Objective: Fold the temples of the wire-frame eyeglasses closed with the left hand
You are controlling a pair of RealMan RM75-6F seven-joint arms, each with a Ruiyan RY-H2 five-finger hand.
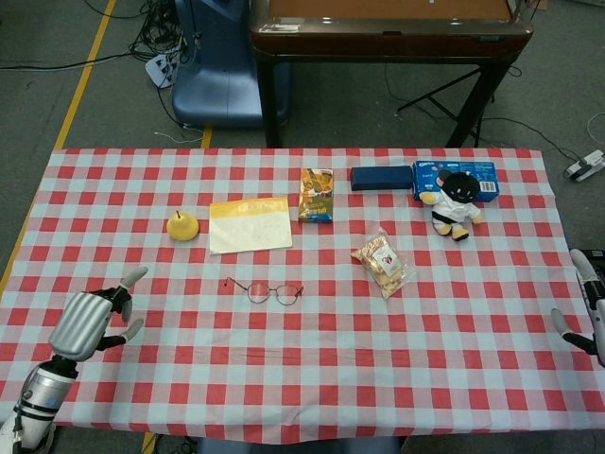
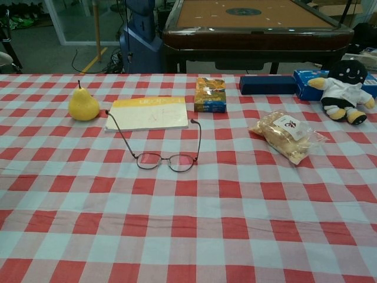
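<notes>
The wire-frame eyeglasses (image 1: pixel 265 291) (image 2: pixel 160 154) lie on the checked tablecloth near the middle, lenses toward me and both temples spread open, pointing to the far side. My left hand (image 1: pixel 90 320) hovers over the front left of the table, well to the left of the glasses, fingers apart and holding nothing. At the right edge of the head view only part of my right hand (image 1: pixel 588 310) shows, fingers spread and empty. Only a fingertip of my left hand appears in the chest view.
Behind the glasses lie a yellow-topped notepad (image 1: pixel 250 224), a yellow pear (image 1: pixel 182 225) and a small snack box (image 1: pixel 317 195). A cracker bag (image 1: pixel 383 264), a dark case (image 1: pixel 381 177), a blue biscuit box (image 1: pixel 484 180) and a plush toy (image 1: pixel 456 204) sit to the right.
</notes>
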